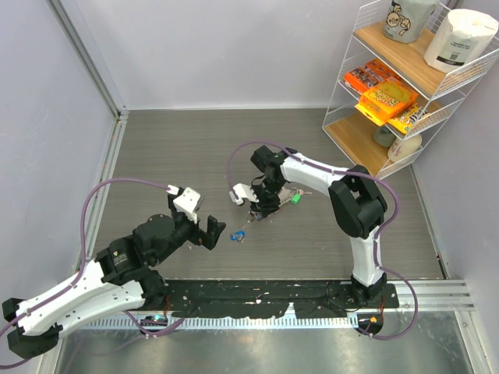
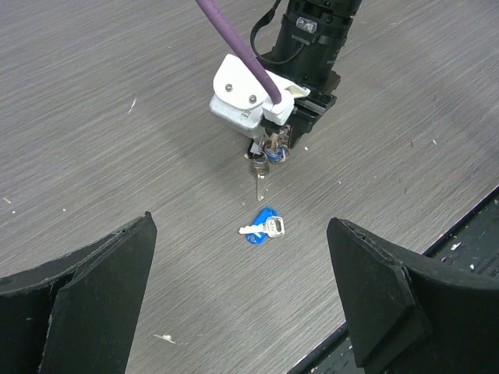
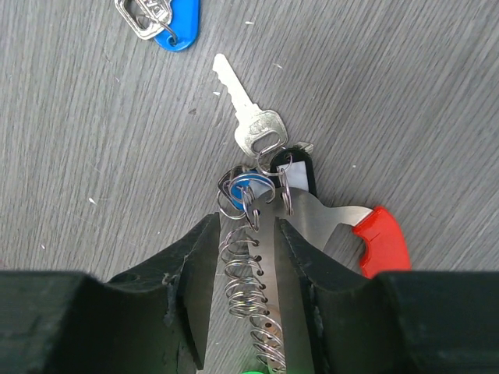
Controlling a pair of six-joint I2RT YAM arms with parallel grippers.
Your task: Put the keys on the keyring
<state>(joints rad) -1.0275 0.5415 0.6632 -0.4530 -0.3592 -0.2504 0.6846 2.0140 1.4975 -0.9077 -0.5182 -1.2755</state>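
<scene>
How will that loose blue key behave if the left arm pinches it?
The blue key lies flat and thin, so it probably skids on the smooth table before lifting. It looks tiny and light; a nudge may flick it away.

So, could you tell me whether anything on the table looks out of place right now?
Yes: a blue-headed key lies loose on the table, apart from the keyring between the right gripper's open fingers. The open left gripper sits near it without touching. Nothing looks damaged.
</scene>
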